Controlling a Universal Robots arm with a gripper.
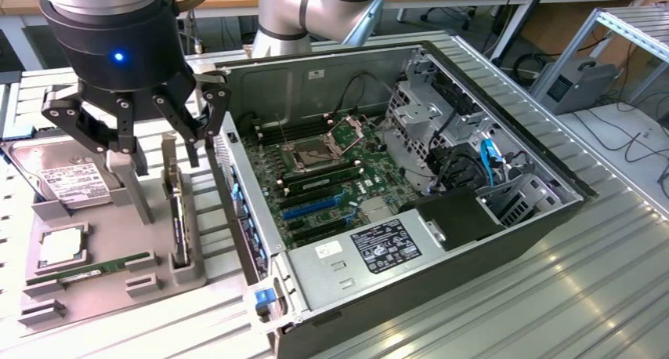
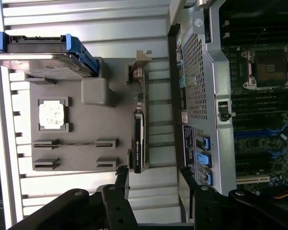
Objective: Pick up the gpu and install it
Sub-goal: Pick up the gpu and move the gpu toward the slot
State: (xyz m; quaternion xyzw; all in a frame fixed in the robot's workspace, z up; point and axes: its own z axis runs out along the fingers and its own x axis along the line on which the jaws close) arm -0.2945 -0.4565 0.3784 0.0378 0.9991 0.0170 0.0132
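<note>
At the exterior view's left, the hand [image 1: 157, 146] hangs spread wide and empty above the gpu [image 1: 179, 218]. The gpu stands on edge in a grey tray [image 1: 121, 237].

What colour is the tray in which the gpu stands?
Grey; the tray shows best in the wrist view.
</note>
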